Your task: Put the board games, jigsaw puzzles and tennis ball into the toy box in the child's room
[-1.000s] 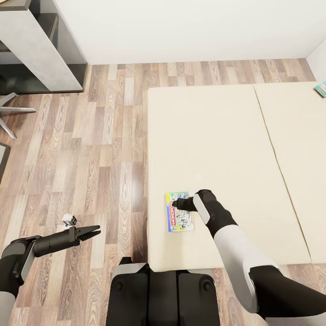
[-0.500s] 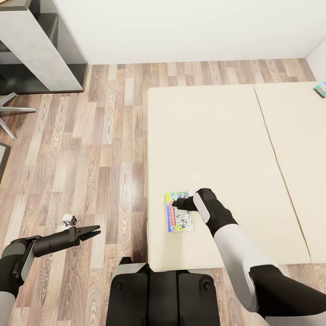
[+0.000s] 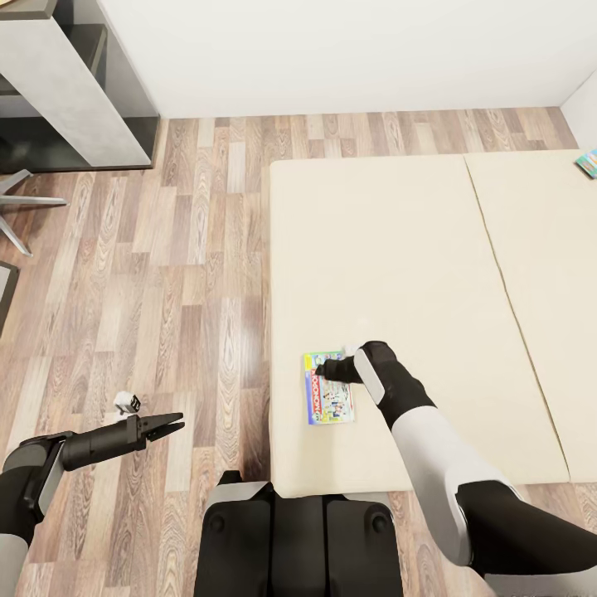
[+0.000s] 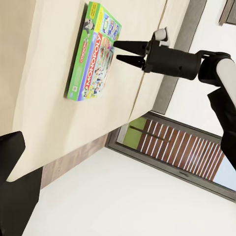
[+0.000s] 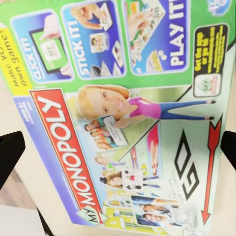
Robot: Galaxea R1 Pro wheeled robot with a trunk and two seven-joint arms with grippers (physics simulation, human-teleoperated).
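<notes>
A green "My Monopoly" board game (image 3: 329, 398) lies flat on the cream bed (image 3: 398, 249), near its front left corner. My right gripper (image 3: 325, 371) hovers open over the box's far end. In the right wrist view the board game (image 5: 123, 118) sits close below, with a dark fingertip (image 5: 10, 155) at each side of it. The left wrist view shows the right gripper (image 4: 117, 50) with its fingers apart beside the board game (image 4: 96, 51). My left gripper (image 3: 170, 427) is open over the floor, holding nothing. A second board game (image 3: 589, 162) peeks in at the bed's far right edge.
A grey shelf unit (image 3: 75, 83) stands at the back left beside grey chair legs (image 3: 25, 207). The small black-and-white object (image 3: 126, 403) near my left gripper is the camera on that wrist. My base (image 3: 298, 539) stands against the bed's front edge.
My right gripper has crept slightly farther over the Monopoly box. The left arm and the box have not moved.
</notes>
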